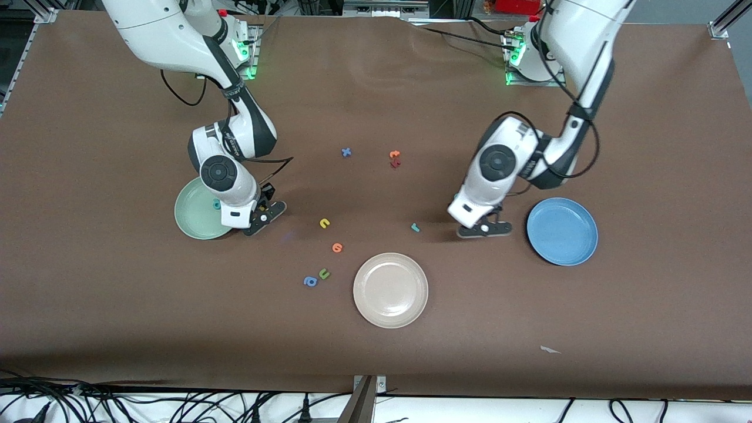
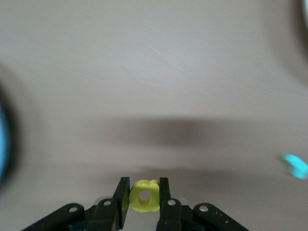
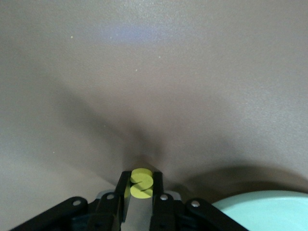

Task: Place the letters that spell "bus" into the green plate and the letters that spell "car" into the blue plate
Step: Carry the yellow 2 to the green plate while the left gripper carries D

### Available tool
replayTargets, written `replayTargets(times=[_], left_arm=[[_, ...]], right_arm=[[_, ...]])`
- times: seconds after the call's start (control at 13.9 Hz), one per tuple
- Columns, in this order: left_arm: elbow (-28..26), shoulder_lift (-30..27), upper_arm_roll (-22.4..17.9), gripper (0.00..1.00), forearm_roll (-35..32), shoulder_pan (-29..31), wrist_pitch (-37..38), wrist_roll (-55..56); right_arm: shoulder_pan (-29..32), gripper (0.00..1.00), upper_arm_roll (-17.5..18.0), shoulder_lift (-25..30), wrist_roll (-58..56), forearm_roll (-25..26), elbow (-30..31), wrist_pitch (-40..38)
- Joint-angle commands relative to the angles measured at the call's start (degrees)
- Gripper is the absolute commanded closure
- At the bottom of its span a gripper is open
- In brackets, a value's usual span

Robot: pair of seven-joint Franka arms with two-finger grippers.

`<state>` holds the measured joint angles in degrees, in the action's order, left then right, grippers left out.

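Cream plate (image 1: 390, 289) nearest; left end effector (image 2: 144, 196) grasps yellow a (image 2: 144, 196), right end effector (image 3: 141, 184) yellow s (image 3: 141, 183).

Bare brown surface (image 1: 587, 329) lies open nearer the camera. A round cream-white plate (image 1: 390, 289) sits mid-surface, with a small blue foam letter (image 1: 309, 282), green one (image 1: 324, 274) and orange one (image 1: 337, 247) scattered beside it, obstructing low passes there.

Brown table (image 1: 376, 364); black cables (image 1: 117, 405) along edge nearest front camera.
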<state>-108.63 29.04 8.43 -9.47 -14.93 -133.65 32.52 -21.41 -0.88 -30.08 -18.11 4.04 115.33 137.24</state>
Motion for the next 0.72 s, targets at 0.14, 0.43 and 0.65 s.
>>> replayTargets(times=[0.14, 0.43, 0.65], left_arm=[[-0.35, -1.71, 0.62, 0.78, 0.07, 9.37, 1.55, -13.06], [-0.26, -1.44, 0.36, 0.77, -0.72, 15.09, 1.55, -20.2], [-0.53, -0.48, 0.27, 0.51, -0.81, 17.74, 1.55, -24.16]], right_arm=[[0.14, 0.93, 0.62, 4.49, -0.35, -0.53, -0.98, -1.96], [1.1, 0.93, -4.02, 6.35, -3.06, -0.61, -2.83, -9.53], [3.65, 0.93, -6.41, 5.74, -7.64, -0.88, -1.25, -10.6]])
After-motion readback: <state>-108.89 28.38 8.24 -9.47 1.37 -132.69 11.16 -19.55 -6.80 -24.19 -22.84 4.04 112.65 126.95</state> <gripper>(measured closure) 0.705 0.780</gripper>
